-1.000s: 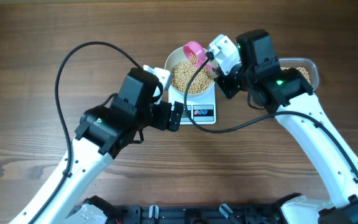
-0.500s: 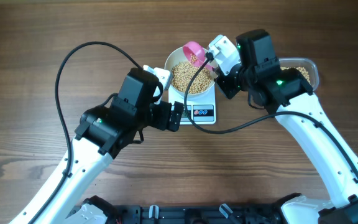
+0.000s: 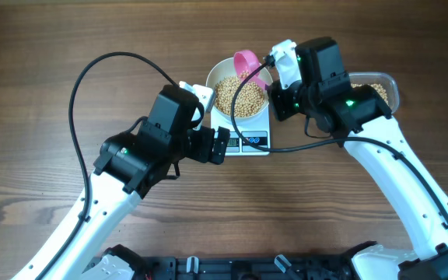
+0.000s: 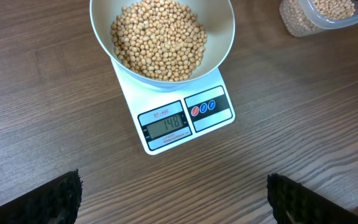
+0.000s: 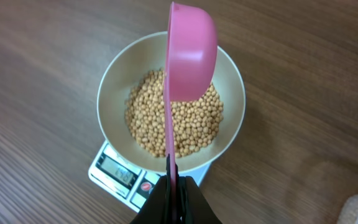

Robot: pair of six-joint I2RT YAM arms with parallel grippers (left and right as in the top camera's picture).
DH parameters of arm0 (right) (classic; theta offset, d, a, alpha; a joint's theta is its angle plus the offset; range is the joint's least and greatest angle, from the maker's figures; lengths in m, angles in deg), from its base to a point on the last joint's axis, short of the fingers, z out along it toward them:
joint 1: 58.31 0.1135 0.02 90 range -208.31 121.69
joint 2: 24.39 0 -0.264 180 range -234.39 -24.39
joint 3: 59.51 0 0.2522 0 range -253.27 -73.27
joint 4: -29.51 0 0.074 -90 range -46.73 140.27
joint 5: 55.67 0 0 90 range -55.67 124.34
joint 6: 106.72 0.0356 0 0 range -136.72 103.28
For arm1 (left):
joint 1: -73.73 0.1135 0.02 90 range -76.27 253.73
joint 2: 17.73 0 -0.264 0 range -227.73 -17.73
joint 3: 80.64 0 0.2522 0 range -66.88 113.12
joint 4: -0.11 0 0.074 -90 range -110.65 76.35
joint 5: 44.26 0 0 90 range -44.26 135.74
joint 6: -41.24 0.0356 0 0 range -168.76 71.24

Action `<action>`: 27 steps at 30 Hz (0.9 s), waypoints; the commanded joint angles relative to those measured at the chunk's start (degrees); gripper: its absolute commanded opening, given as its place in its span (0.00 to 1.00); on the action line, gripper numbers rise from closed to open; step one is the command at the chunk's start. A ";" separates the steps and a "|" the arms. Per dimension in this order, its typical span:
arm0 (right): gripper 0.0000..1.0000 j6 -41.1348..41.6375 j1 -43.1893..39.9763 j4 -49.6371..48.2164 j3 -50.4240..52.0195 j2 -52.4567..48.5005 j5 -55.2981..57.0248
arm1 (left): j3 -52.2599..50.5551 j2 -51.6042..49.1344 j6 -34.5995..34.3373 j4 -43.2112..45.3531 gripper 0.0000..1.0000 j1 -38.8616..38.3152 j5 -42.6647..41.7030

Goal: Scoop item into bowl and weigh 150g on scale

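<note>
Gripping the pink scoop [image 5: 191, 53], right end effector [image 5: 173, 190] hangs over bowl [image 5: 115, 84].

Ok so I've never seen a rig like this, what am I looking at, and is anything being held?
Two robot arms work at a wooden table. One picture looks down from above; the other two come from cameras on the wrists. A white bowl of beans sits on a small kitchen scale, with a clear tub of more beans nearby. The right tool is shut on the handle of a pink scoop, holding it over the bowl. The left tool is open and empty.
</note>
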 commanded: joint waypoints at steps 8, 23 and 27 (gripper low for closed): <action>0.04 8.44 -2.82 -5.79 -1.03 4.02 -1.42 | -0.26 0.39 -0.55 -0.04 1.00 -0.15 0.74; 0.04 12.66 -12.79 -5.86 -1.03 5.55 -13.42 | -0.26 0.39 -0.55 -0.04 1.00 -0.15 0.74; 0.04 12.66 -13.25 -5.88 -1.01 5.55 -15.15 | -0.26 0.39 -0.52 -0.04 1.00 -0.15 0.74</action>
